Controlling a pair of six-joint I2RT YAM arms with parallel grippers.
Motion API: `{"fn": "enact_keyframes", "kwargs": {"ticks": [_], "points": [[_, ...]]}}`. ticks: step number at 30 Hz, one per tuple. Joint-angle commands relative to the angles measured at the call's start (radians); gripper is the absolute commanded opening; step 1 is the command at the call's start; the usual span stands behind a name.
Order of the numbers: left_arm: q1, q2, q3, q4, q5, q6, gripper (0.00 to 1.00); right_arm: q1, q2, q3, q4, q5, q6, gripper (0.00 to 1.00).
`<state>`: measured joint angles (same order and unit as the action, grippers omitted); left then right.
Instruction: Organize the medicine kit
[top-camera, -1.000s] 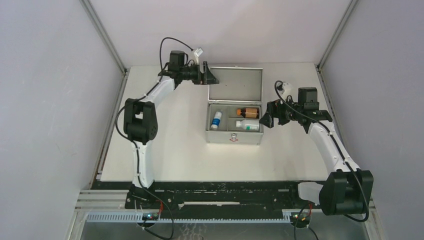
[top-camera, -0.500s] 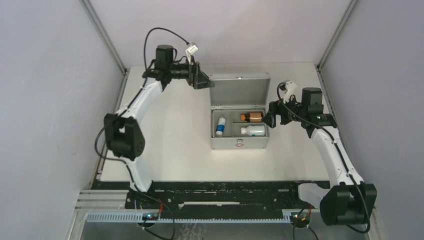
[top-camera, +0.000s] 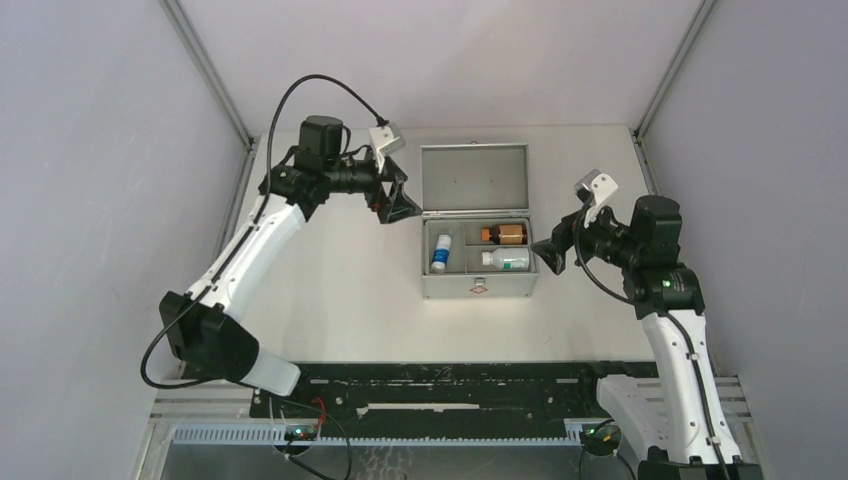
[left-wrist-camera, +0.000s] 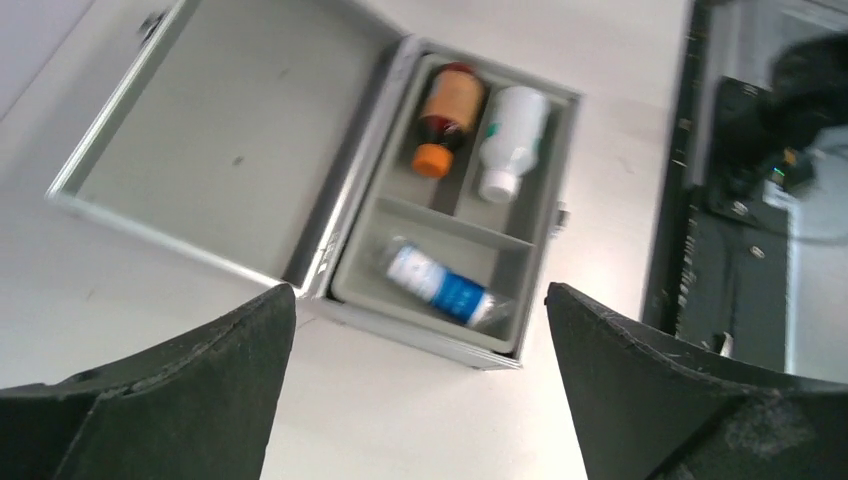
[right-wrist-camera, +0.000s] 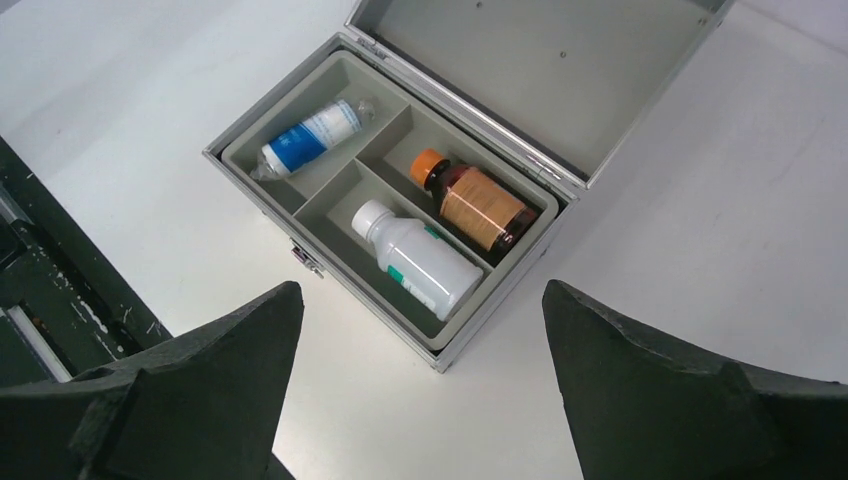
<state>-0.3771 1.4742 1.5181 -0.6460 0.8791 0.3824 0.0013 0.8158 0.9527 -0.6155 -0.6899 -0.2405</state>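
Top view: one medicine kit (top-camera: 479, 287) sat on the table (top-camera: 340, 290), lid (top-camera: 474, 178) raised. It held three bottles: one blue-labelled bottle (top-camera: 440, 253) in the kit's left compartment, and one amber bottle (top-camera: 503, 233) and one white bottle (top-camera: 505, 260) in its two right compartments. The left gripper (top-camera: 395, 200) hung just left of the kit, the right gripper (top-camera: 550, 255) just right of it.
Left wrist view: two fingers (left-wrist-camera: 170, 400) were spread wide, nothing held.
Right wrist view: two fingers (right-wrist-camera: 660, 400) were spread wide, nothing held.

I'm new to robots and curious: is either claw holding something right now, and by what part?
Nothing is held. The left gripper and right gripper are both open and empty, one on each side of the open medicine kit.
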Motion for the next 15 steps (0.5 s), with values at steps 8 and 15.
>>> {"fn": "enact_keyframes", "kwargs": {"ticks": [8, 15], "points": [[0.103, 0.375, 0.123, 0.392, -0.301, -0.619, 1.00, -0.003, 0.073, -0.013, 0.018, -0.025, 0.004, 0.88], [0.113, 0.595, 0.286, 0.475, -0.087, -0.744, 1.00, -0.004, 0.075, -0.027, 0.023, -0.016, -0.003, 0.88]]}}
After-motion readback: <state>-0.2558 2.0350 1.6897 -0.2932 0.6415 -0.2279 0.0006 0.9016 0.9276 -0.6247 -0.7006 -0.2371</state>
